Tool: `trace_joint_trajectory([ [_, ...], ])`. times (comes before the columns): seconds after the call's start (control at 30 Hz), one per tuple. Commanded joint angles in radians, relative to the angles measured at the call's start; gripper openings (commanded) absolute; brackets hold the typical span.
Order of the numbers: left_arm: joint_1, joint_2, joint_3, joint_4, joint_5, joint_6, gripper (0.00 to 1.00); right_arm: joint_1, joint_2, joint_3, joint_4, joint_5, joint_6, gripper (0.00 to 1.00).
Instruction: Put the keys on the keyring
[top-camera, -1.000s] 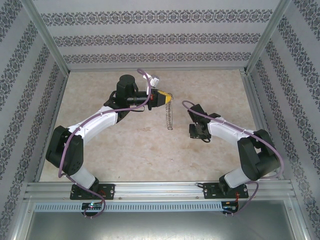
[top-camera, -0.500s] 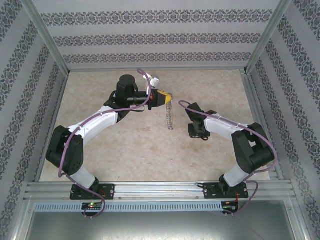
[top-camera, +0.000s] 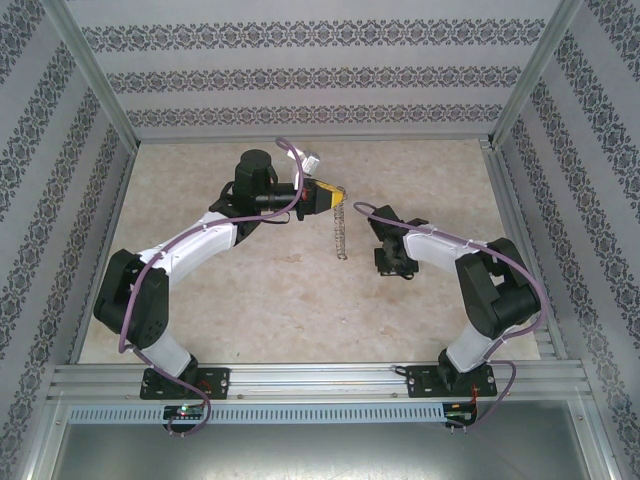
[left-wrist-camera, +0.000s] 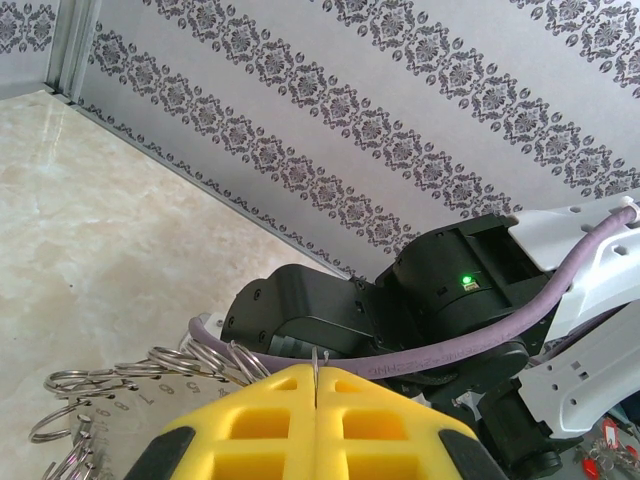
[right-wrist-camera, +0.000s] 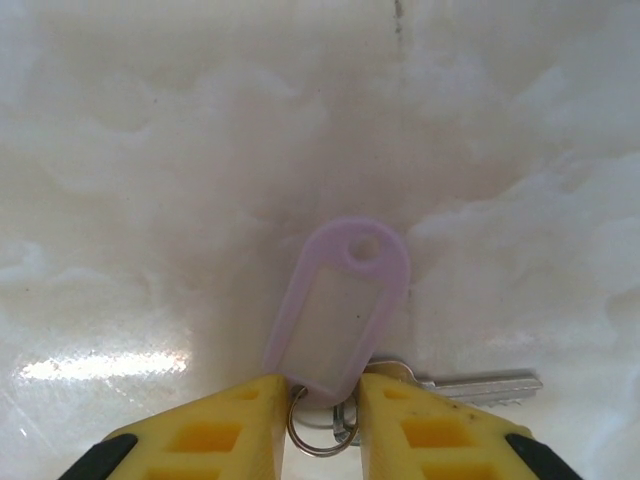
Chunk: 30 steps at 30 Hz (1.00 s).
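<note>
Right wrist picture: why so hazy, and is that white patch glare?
Right wrist view: the marble table looks soft and washed out, with a glare streak lower left; the lilac tag and key are clearer. Top external view: even light, faint shadows.

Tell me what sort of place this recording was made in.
Probably a purpose-built robot test cell, not a home or workshop: a marble-look tabletop boxed in by patterned wall panels on an aluminium frame, with the left arm and right arm bolted to its near rail.
</note>
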Motion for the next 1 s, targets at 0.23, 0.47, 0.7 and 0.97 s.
trace_joint_trajectory([
  [0.23,-0.009,0.001,0.03,0.073,0.024,-0.006,0.0,0.008,-0.011,0.024,-0.05,-0.007,-0.017,0.45],
  [0.47,-0.009,-0.006,0.024,0.074,0.023,-0.008,0.0,0.0,0.018,0.034,-0.032,-0.096,0.005,0.48],
  [0.7,-0.009,-0.025,0.013,0.074,0.018,-0.006,0.0,0.004,0.013,0.014,0.022,-0.294,0.114,0.45],
  [0.97,-0.009,-0.062,-0.014,0.062,0.003,0.009,0.0,0.039,-0.107,-0.106,0.251,-0.467,0.292,0.45],
])
